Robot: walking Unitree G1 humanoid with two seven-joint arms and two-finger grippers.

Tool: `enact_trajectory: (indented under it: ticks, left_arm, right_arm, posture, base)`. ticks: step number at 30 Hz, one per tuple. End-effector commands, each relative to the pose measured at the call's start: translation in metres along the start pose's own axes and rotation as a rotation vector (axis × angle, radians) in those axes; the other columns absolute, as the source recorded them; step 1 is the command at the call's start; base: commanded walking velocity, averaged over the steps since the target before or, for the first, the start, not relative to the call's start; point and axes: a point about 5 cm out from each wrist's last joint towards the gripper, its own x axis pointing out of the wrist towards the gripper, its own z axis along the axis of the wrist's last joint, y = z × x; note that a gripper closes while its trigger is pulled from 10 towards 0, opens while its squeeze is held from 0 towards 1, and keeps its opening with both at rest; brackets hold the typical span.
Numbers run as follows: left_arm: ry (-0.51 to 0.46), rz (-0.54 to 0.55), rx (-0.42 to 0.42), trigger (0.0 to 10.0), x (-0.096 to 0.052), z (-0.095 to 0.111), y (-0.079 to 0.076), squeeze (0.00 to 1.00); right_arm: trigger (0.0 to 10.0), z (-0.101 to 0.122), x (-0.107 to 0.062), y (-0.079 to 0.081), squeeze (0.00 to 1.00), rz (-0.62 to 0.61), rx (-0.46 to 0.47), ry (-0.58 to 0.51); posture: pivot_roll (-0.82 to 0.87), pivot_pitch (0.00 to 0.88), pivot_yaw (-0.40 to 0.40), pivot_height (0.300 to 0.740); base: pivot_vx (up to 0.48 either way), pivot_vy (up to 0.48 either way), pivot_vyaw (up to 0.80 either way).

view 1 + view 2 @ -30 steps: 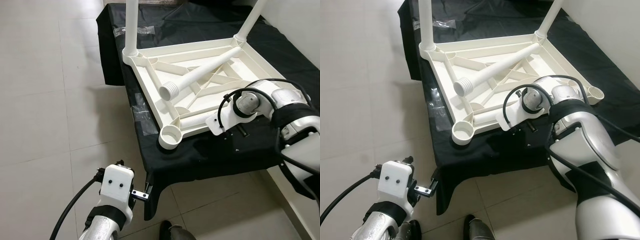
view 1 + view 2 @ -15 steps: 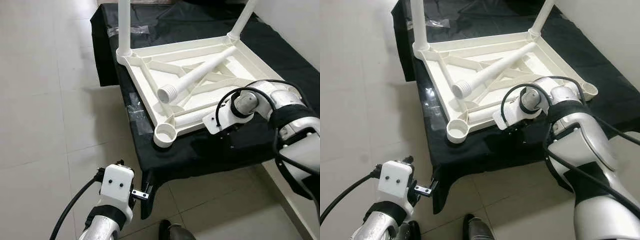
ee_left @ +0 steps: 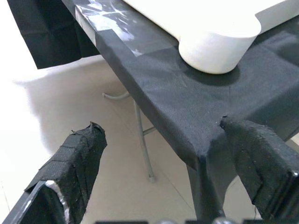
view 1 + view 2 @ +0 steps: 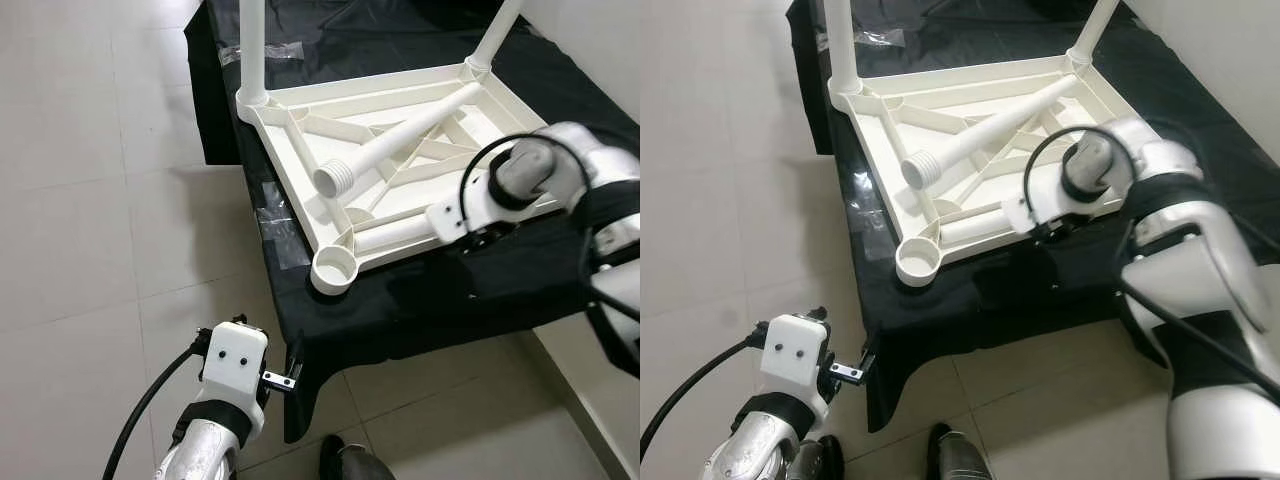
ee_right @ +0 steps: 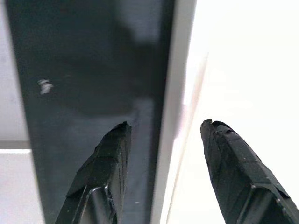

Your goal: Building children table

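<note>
The upturned white tabletop (image 4: 400, 150) covers most of the black-draped counter (image 4: 470, 290), leaving a bare strip of cloth along the near edge. A loose leg (image 4: 400, 135) lies slantwise across its ribs, and two fitted legs (image 4: 252, 50) stand at the far corners. The tiled floor (image 4: 90, 200) on the left lies open. The right tool (image 5: 161, 144) straddles the tabletop's rim, fingers apart.

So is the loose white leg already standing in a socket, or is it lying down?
Lying down. The loose leg rests slanted across the ribs of the upturned table top, its threaded end free, and the near corner socket is empty.
</note>
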Motion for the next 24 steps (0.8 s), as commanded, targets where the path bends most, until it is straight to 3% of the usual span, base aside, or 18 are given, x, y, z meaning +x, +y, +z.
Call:
enact_trajectory:
  ticks: [1,6,7,9,10,12,13,14,16,18,19,20,22,24]
  left_arm:
    - [0.023,-0.014,-0.013,10.0,0.001,-0.006,-0.001,0.0]
    - [0.023,-0.014,-0.009,10.0,0.002,-0.007,0.0,0.0]
    - [0.023,-0.014,-0.004,10.0,0.003,-0.008,0.0,0.0]
    - [0.023,-0.014,-0.004,10.0,0.003,-0.008,0.0,0.0]
    - [0.02,-0.016,0.001,10.0,0.004,-0.008,0.001,0.0]
    - [0.02,-0.016,0.001,10.0,0.004,-0.008,0.001,0.0]
    - [0.015,-0.015,0.007,10.0,0.004,-0.008,0.001,0.0]
    - [0.015,-0.015,0.007,10.0,0.004,-0.008,0.001,0.0]
    - [-0.001,-0.014,0.019,10.0,0.006,-0.008,0.001,0.0]
    - [-0.001,-0.014,0.019,10.0,0.006,-0.008,0.001,0.0]
    - [-0.009,-0.017,0.03,10.0,0.007,-0.007,0.002,0.0]
    - [-0.009,-0.017,0.03,10.0,0.007,-0.007,0.002,0.0]
    - [-0.015,-0.026,0.031,10.0,0.008,-0.008,0.004,0.0]
    - [-0.015,-0.026,0.031,10.0,0.008,-0.008,0.004,0.0]
  right_arm:
    - [10.0,-0.006,-0.005,0.007,0.0,0.029,0.015,-0.021]
    - [10.0,-0.006,-0.013,0.005,0.0,0.008,0.065,-0.097]
    - [10.0,-0.003,-0.02,0.001,0.0,-0.03,0.117,-0.191]
    - [10.0,-0.003,-0.02,0.001,0.0,-0.03,0.117,-0.191]
    - [10.0,0.002,-0.032,-0.009,0.0,-0.109,0.21,-0.351]
    - [10.0,0.002,-0.032,-0.009,0.0,-0.109,0.21,-0.351]
    - [10.0,0.009,-0.047,-0.022,0.0,-0.225,0.331,-0.586]
    - [10.0,0.009,-0.047,-0.022,0.0,-0.225,0.331,-0.586]
    - [10.0,0.015,-0.062,-0.037,0.0,-0.459,0.483,-0.945]
    - [10.0,0.015,-0.062,-0.037,0.0,-0.459,0.483,-0.945]
    - [10.0,0.012,-0.058,-0.041,0.0,-0.596,0.601,-1.061]
    - [10.0,0.012,-0.058,-0.041,0.0,-0.596,0.601,-1.061]
    - [10.0,-0.001,-0.035,-0.039,0.0,-0.806,0.921,-1.121]
    - [10.0,-0.001,-0.035,-0.039,0.0,-0.806,0.921,-1.121]
  posture:
    - [0.03,0.209,-0.102,0.74]
    - [0.04,0.197,-0.099,0.74]
    - [0.04,0.194,-0.097,0.74]
    - [0.04,0.194,-0.097,0.74]
    - [0.04,0.183,-0.095,0.74]
    - [0.04,0.183,-0.095,0.74]
    - [0.05,0.172,-0.094,0.74]
    - [0.05,0.172,-0.094,0.74]
    - [0.05,0.154,-0.08,0.74]
    - [0.05,0.154,-0.08,0.74]
    - [0.06,0.143,-0.076,0.74]
    - [0.06,0.143,-0.076,0.74]
    - [0.07,0.129,-0.069,0.74]
    - [0.07,0.129,-0.069,0.74]
  base:
    - [0.0,0.0,0.0]
    - [0.0,0.0,0.0]
    - [0.0,0.0,0.0]
    - [0.0,0.0,0.0]
    - [0.0,0.0,0.0]
    - [0.0,0.0,0.0]
    - [0.0,0.0,0.0]
    - [0.0,0.0,0.0]
    - [0.0,0.0,0.0]
    - [0.0,0.0,0.0]
    - [0.0,0.0,0.0]
    - [0.0,0.0,0.0]
    - [0.0,0.0,0.0]
    - [0.0,0.0,0.0]
